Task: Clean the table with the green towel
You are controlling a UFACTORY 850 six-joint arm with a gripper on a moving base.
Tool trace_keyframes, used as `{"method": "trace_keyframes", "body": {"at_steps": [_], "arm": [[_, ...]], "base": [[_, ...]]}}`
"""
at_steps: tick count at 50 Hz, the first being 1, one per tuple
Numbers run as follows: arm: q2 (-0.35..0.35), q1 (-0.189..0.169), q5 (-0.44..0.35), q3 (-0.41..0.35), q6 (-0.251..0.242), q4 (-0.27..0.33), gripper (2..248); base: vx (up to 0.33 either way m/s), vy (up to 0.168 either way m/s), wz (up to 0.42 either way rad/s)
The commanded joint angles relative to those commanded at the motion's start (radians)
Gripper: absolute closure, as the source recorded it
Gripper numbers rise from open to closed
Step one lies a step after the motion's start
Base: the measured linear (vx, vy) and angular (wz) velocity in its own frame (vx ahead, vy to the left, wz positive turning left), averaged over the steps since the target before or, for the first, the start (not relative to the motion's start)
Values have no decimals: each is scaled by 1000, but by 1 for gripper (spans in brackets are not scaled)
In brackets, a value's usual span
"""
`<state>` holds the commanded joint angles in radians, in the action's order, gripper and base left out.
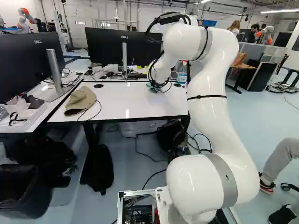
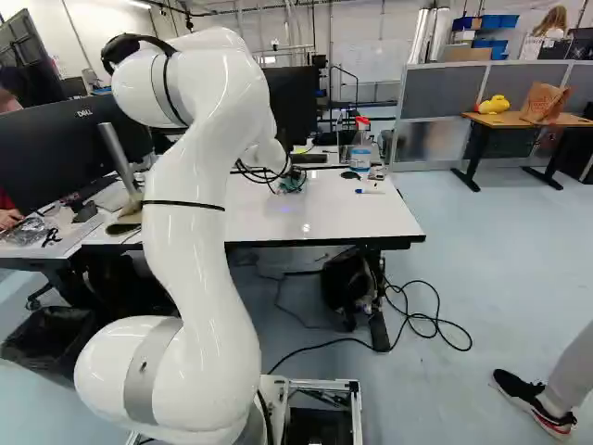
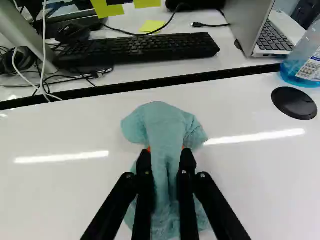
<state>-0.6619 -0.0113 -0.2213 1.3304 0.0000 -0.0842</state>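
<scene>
The gripper (image 2: 291, 182) is at the white table (image 2: 371, 218) in the right base view, mostly hidden by cables and the arm. In the wrist view both fingers of the gripper (image 3: 165, 160) press on the green towel (image 3: 167, 125) from two sides, so it is shut on the cloth. The bunched towel bulges out ahead of the fingertips and spreads below them against the tabletop (image 3: 60, 200). Little of the towel shows in the base views.
A spray bottle (image 2: 360, 148) and a marker (image 2: 369, 191) stand and lie toward the table's right side. A cap (image 1: 80, 101) lies at the left. Beyond the table's gap are a keyboard (image 3: 135, 49) and a laptop (image 3: 272, 37). A person's leg (image 1: 280, 161) shows at the right.
</scene>
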Motion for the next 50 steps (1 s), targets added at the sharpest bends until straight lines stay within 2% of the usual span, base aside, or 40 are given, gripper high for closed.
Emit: {"method": "trace_keyframes", "body": {"at_steps": [16, 42, 50], "arm": [[55, -6, 0, -76, 0, 0, 197], [29, -68, 0, -40, 0, 0, 197], [1, -71, 0, -2, 0, 0, 197]], "base": [[0, 0, 0], [0, 0, 0], [0, 0, 0]]}}
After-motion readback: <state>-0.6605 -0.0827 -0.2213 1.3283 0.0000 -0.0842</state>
